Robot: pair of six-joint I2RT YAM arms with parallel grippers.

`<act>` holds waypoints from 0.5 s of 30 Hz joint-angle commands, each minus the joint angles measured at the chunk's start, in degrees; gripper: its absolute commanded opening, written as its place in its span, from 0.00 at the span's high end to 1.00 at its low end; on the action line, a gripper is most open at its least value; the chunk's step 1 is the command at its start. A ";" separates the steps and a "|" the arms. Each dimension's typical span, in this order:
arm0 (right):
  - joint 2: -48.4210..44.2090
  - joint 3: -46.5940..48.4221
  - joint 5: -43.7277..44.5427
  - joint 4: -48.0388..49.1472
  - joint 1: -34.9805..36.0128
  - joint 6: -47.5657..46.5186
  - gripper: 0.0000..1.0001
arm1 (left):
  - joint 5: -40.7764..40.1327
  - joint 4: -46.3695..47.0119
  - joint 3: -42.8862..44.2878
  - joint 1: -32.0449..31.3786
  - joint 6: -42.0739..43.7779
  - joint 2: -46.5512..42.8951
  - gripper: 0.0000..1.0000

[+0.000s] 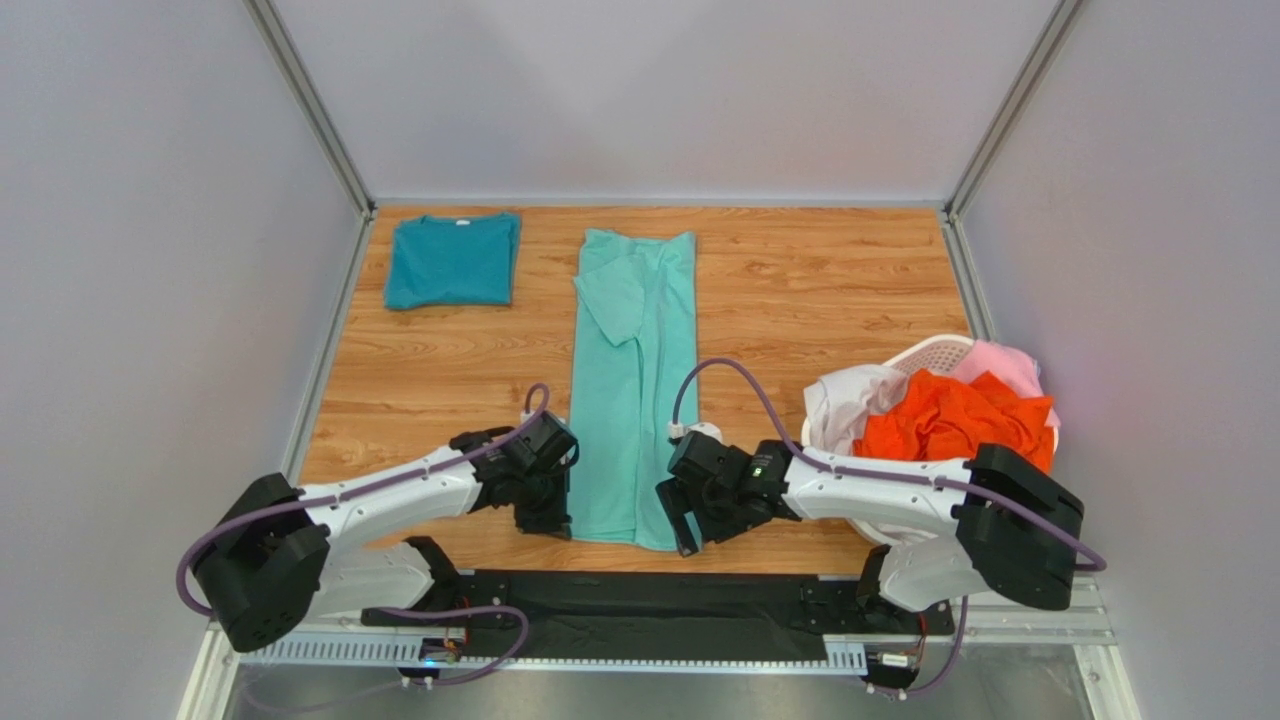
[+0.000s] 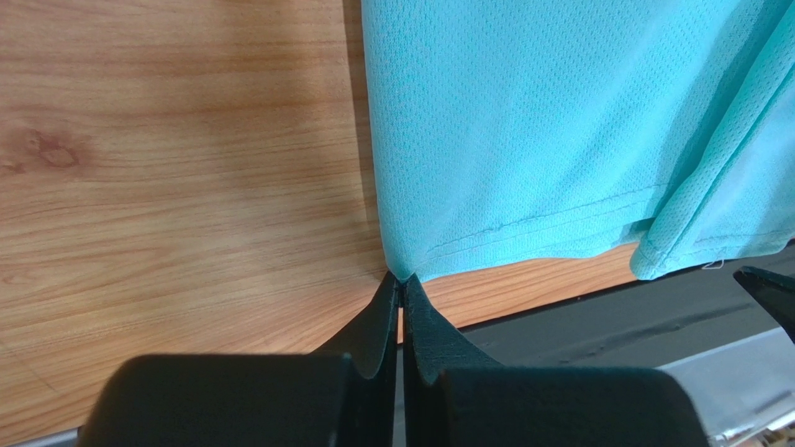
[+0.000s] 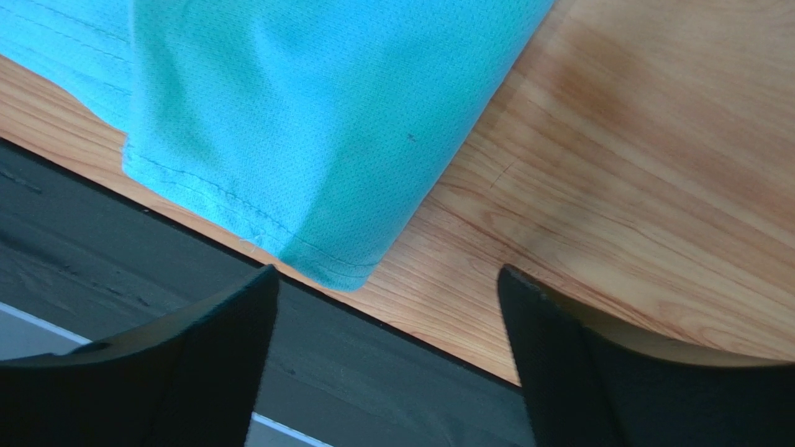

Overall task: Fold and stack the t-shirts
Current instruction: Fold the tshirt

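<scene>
A light mint-aqua t-shirt (image 1: pixel 631 383) lies as a long narrow strip down the middle of the table, sides folded in. My left gripper (image 1: pixel 549 510) is shut on its near left hem corner (image 2: pixel 403 270), jaws pressed together. My right gripper (image 1: pixel 684 525) is open just off its near right hem corner (image 3: pixel 341 270), which lies flat between and ahead of the fingers. A folded darker teal t-shirt (image 1: pixel 451 258) lies at the far left. Orange (image 1: pixel 954 420), white (image 1: pixel 849 405) and pink (image 1: pixel 1004 363) shirts are piled in the basket.
The white plastic laundry basket (image 1: pixel 935 354) stands at the right edge beside my right arm. A black strip (image 3: pixel 140 251) runs along the table's near edge under both grippers. Grey walls enclose the table on three sides.
</scene>
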 commanded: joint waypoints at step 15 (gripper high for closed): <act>-0.40 -2.98 -4.73 6.06 1.21 2.70 0.90 | 1.51 -1.61 -1.81 0.02 -1.72 -3.04 1.00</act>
